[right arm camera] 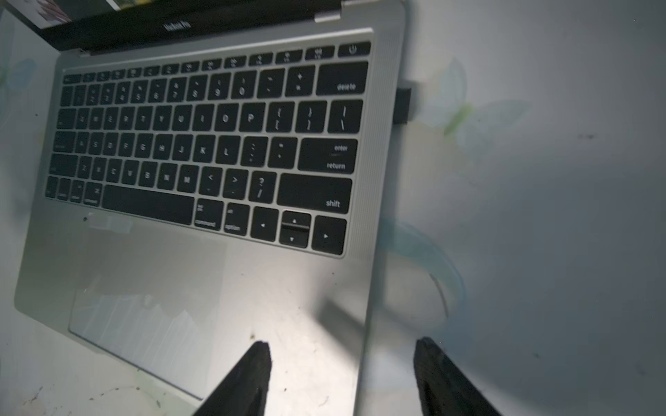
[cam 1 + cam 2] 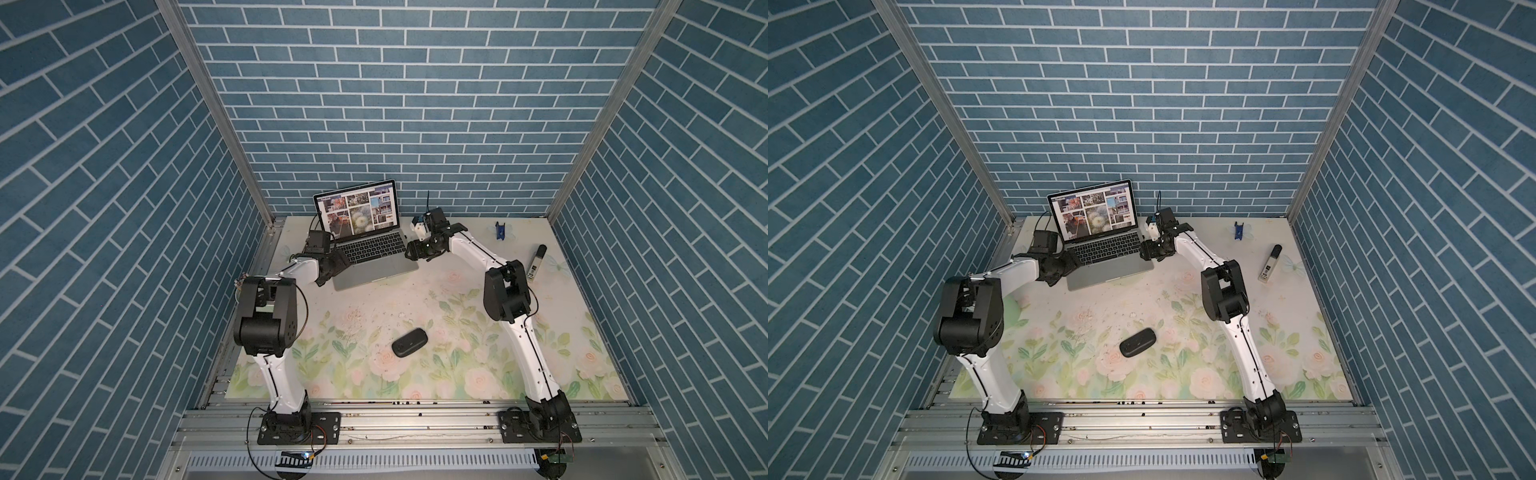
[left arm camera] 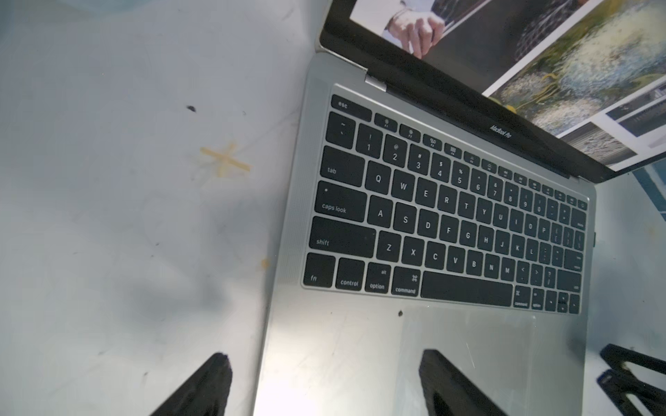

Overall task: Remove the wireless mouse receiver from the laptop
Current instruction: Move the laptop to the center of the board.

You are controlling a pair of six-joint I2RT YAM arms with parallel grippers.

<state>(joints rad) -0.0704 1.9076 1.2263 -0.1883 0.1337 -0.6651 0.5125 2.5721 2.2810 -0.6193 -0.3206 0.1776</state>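
laptop (image 2: 1100,245) open at bench (image 2: 1183,291) rear, photo grid on screen | left arm (image 2: 1013,268) at its left edge | right arm (image 2: 1196,251) at its right edge | black mouse (image 2: 1138,342) mid-bench | white stick (image 2: 1269,264) far right

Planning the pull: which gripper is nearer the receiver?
Right. The right gripper straddles the laptop edge where the receiver is plugged in; the left gripper sits at the opposite edge.
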